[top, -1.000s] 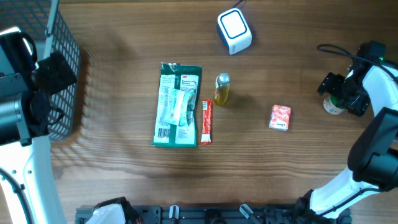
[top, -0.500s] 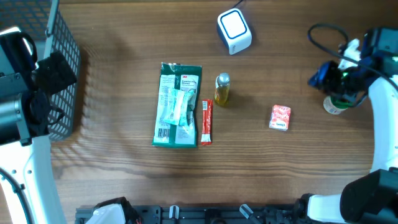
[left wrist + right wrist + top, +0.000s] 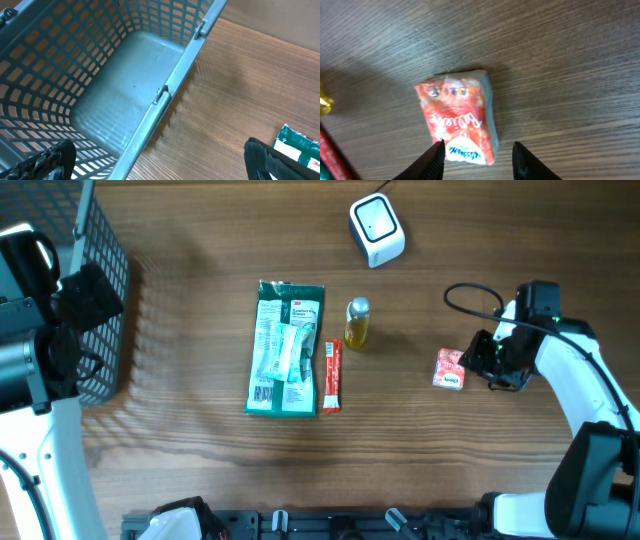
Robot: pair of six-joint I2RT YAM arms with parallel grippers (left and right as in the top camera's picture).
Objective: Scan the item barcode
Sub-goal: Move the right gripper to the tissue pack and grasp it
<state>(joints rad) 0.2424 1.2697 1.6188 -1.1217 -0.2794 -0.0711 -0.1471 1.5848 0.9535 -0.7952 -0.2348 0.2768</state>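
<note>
Right gripper (image 3: pixel 480 358), overhead view: sits at centre right of the frame, just beside the right edge of the small red packet (image 3: pixel 451 368), which lies flat on the wooden table (image 3: pixel 200 470). Jaw state is not readable from this height.

Same view, other items: white-and-blue scanner (image 3: pixel 377 228) at top centre, well apart from the packet. Green flat pack (image 3: pixel 287 348) at mid-frame, a thin red stick sachet (image 3: pixel 332 377) touching its right side, and a small bottle of yellow liquid (image 3: pixel 357 323) just above the sachet. Wire basket (image 3: pixel 100 300) at the left edge, with the left arm's housing beside it.

Left wrist view: left gripper (image 3: pixel 157 162) is spread wide, with nothing between its fingers (image 3: pixel 50 160). It hangs over the rim of the basket (a corner of the green pack shows at lower right).

Right wrist view: jaws stand partly apart and straddle the near end of the red packet. The left fingertip (image 3: pixel 438 156) is at the packet's corner; bare table shows between the packet and the right one. No grip is visible. The packet rests on the table, printed face up.
</note>
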